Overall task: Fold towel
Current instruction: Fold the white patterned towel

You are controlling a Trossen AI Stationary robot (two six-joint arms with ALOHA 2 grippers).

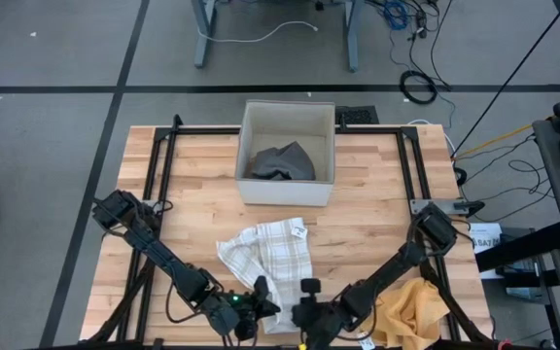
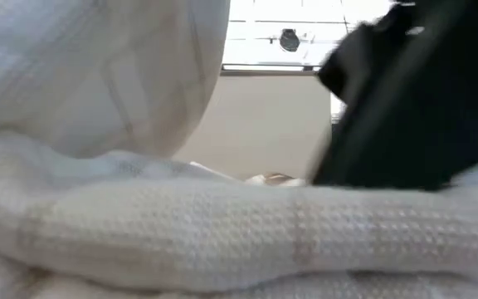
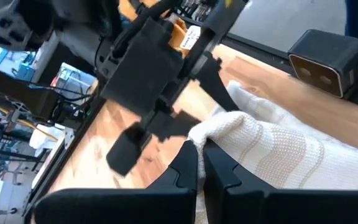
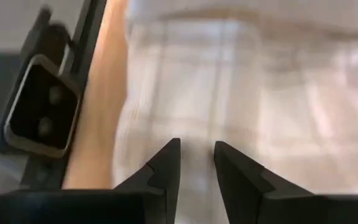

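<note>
The towel (image 1: 265, 258), white with beige checks, lies crumpled on the wooden table's near middle; it fills the low view (image 2: 181, 224). My left gripper (image 1: 261, 309) is at the towel's near edge, shut on it (image 3: 201, 163). My right gripper (image 1: 304, 313) hovers just beside it toward the right, open over the towel's near part (image 4: 196, 155), with nothing between its fingers. In the left wrist view, the right arm's dark hand (image 3: 148, 74) stands close in front of my left fingers. My left gripper pinches a bunched bit of the towel's near edge (image 3: 211, 129) between its two fingertips. The fingers come from the table's near left side, slanting slightly down. The rest of the towel lies slack on the table beyond them.
A white box (image 1: 286, 153) holding a dark grey cloth stands at the table's far middle. A yellow cloth (image 1: 411, 309) lies at the near right corner. A small camera block (image 3: 319, 62) sits at the near edge by the towel. A black frame rail (image 1: 154, 175) borders the tabletop.
</note>
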